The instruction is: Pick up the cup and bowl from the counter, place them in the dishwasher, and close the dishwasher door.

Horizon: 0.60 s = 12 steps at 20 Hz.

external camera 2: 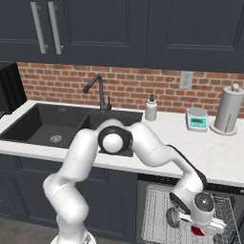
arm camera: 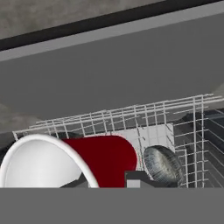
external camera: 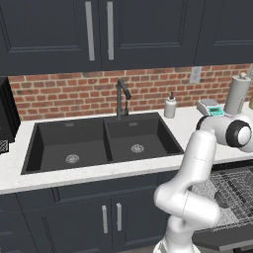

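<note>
Gripping the cup (arm camera: 105, 157) by its rim, the claw (arm camera: 109, 181) stands narrow over the dishwasher (arm camera: 183, 131) rack.

You're looking at a glossy white arm (external camera 2: 81, 162) of rounded tubular segments with dark grey joint caps.

The surface (external camera: 190, 123) was rendered as white, faintly marbled stone, smooth, with a matt black sink (external camera: 99, 141) set into it. Rough red brick (external camera 2: 133, 88) was seen behind. The rack (arm camera: 144, 120) was made of thin grey wire. The cup (arm camera: 109, 157) was shown smooth and glossy red, with a pale inside.
</note>
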Available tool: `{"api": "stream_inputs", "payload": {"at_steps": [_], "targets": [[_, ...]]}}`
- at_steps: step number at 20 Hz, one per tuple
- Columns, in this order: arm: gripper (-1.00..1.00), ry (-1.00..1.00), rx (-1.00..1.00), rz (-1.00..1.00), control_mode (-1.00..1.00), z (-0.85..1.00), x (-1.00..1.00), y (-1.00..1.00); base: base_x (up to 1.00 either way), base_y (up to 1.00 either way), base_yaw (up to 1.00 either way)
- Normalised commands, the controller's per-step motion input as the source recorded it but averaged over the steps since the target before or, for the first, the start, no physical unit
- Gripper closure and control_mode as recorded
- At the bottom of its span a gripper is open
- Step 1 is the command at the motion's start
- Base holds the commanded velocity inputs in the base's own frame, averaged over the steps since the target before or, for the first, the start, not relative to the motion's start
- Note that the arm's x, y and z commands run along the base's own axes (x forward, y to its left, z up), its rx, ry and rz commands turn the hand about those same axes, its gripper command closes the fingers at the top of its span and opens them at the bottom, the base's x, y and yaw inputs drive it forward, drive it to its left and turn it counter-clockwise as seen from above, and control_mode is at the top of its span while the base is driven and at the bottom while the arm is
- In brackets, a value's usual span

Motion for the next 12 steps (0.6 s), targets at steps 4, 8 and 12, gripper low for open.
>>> {"api": "stream_inputs", "payload": {"at_steps": [4, 8, 12], "targets": [[1.0, 0.0, 0.12, 0.0, -1.0, -0.24, 0.49, 0.0, 0.0, 0.0, 0.0], [1.0, 0.0, 0.11, 0.0, -1.0, -0.16, 0.63, 0.0, 0.0, 0.0, 0.0], [1.0, 0.0, 0.09, 0.0, -1.0, -0.27, 0.58, 0.0, 0.0, 0.0, 0.0]]}}
